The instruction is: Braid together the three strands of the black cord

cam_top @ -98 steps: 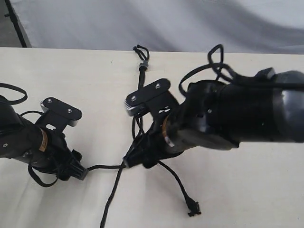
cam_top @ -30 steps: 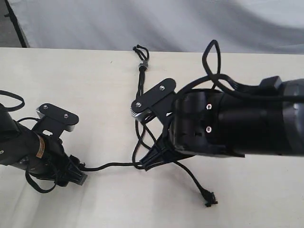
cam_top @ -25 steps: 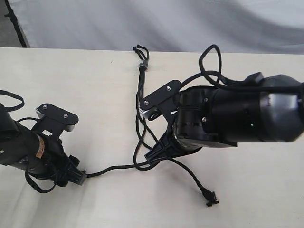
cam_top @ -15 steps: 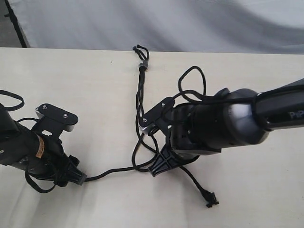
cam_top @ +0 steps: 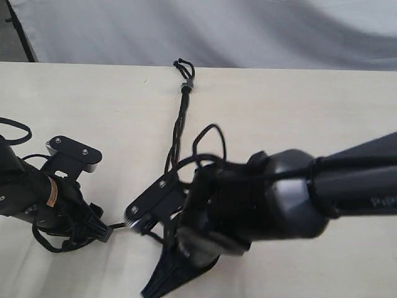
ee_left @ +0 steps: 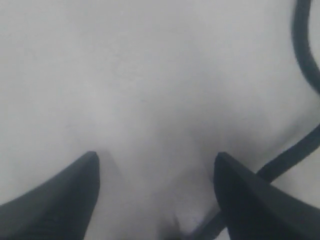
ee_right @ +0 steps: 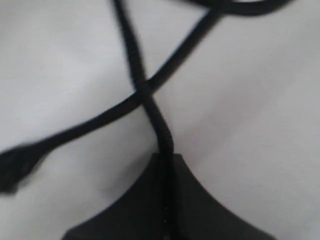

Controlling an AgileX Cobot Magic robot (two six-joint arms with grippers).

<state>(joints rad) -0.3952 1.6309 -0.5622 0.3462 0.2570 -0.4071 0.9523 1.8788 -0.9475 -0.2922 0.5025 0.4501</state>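
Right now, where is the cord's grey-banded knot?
In the exterior view, the grey-banded knot lies near the far edge of the table, left of centre, where the black cord begins.

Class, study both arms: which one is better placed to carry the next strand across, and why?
Right, probably. The right gripper has its jaws shut on one strand, which crosses a second strand. The left gripper has open jaws, gripping nothing.

You're working at what looks like a lab test bench, a plain cream tabletop (cam_top: pixel 322 112), a grey-white cloth backdrop (cam_top: pixel 248 31) hung behind its far edge, a black stand pole (cam_top: pixel 20 31) at its far left corner.
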